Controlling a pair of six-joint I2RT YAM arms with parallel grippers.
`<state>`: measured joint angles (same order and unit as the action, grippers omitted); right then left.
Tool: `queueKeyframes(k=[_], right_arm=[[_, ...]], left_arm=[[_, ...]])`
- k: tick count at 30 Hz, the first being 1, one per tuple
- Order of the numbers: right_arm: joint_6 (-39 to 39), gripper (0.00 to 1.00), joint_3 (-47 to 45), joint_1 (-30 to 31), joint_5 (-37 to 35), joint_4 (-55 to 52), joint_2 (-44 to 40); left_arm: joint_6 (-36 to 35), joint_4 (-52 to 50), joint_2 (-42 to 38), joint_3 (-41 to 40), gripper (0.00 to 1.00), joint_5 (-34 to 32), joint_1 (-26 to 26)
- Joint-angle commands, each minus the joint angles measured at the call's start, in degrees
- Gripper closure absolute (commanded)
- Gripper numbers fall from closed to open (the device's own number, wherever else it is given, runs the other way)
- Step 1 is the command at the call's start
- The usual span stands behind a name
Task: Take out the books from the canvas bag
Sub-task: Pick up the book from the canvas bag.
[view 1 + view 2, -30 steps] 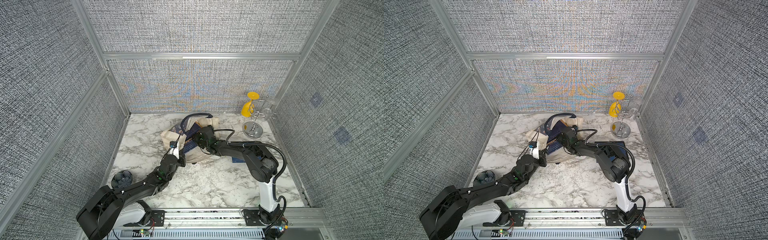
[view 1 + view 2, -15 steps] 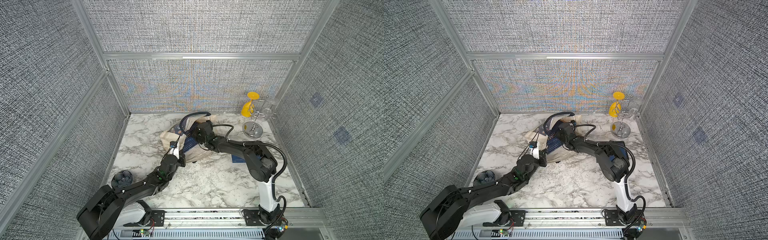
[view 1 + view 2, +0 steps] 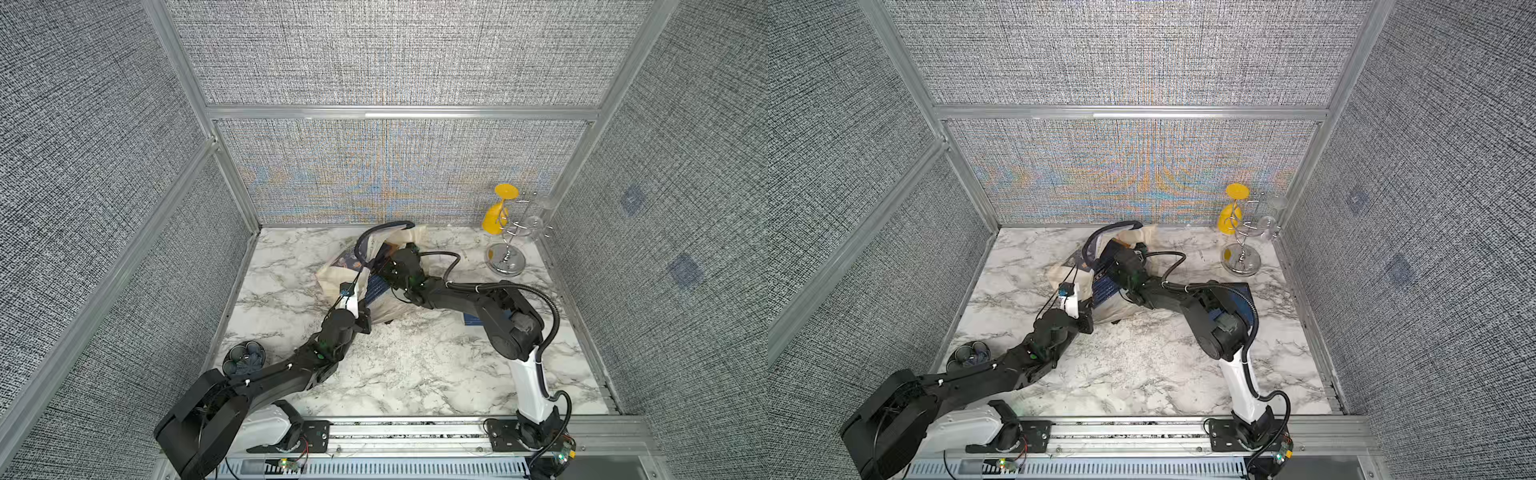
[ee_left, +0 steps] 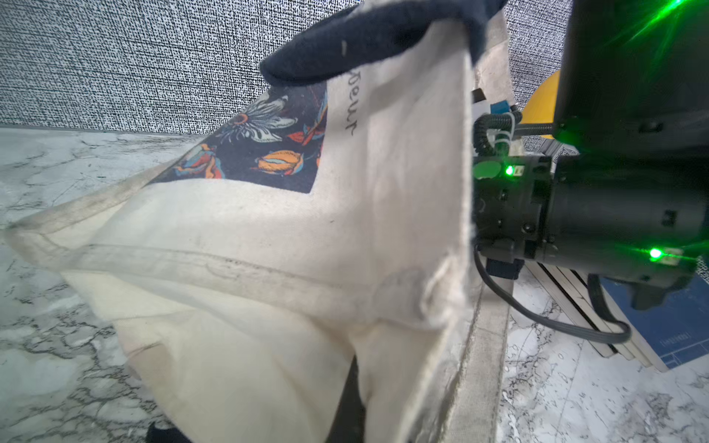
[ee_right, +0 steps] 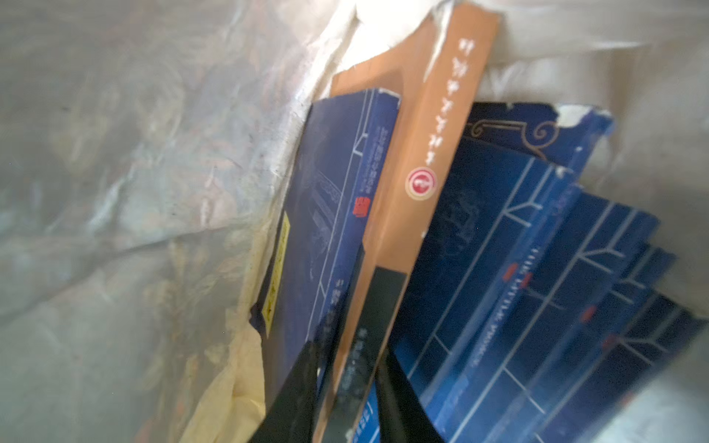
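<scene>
The cream canvas bag [image 3: 338,276] [image 3: 1069,276] lies at the back middle of the table, its floral panel [image 4: 268,153] turned toward the left wrist view. My left gripper [image 3: 366,319] is shut on the bag's front canvas edge [image 4: 383,307], and the cloth hides its fingers. Reaching into the bag's mouth, my right gripper [image 3: 384,275] [image 5: 356,356] is closing on an orange-spined book [image 5: 433,153]. Several navy books [image 5: 518,268] stand beside it inside the bag. More navy books [image 3: 1241,291] [image 4: 671,337] lie on the table under my right arm.
A chrome wire stand [image 3: 505,259] holding a yellow glass [image 3: 496,216] stands at the back right. A dark flower-shaped dish [image 3: 244,357] sits by the left wall near my left arm. Grey walls close in three sides.
My right wrist has shifted slightly toward the back left inside the bag's mouth. The left arm holds the bag edge in the same place.
</scene>
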<state>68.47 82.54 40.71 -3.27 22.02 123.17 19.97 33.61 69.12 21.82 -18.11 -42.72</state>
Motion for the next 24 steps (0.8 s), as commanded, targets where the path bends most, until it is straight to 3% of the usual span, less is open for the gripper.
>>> queueKeyframes(k=[1, 6, 12, 20, 24], right_arm=[[0.0, 0.75, 1.0, 0.6, -0.5, 6.2, 0.4], [0.5, 0.87, -0.2, 0.7, -1.2, 7.0, 0.0], [0.5, 0.94, -7.9, 1.1, -2.9, 8.4, -7.0], [1.1, 0.94, -16.4, 1.0, -1.4, 7.0, -14.7], [2.2, 0.84, -18.1, 0.4, 0.3, 8.6, -13.3]], left_arm=[[0.0, 2.7, 0.2, 0.4, 1.00, 1.2, -0.1], [0.0, 2.5, -0.3, 0.2, 1.00, 0.9, -0.1], [0.0, 2.5, -0.5, 0.2, 1.00, 0.9, -0.1], [0.1, 2.3, -0.4, 0.3, 1.00, 0.8, -0.1], [0.1, 2.4, -0.3, 0.3, 1.00, 0.8, -0.1]])
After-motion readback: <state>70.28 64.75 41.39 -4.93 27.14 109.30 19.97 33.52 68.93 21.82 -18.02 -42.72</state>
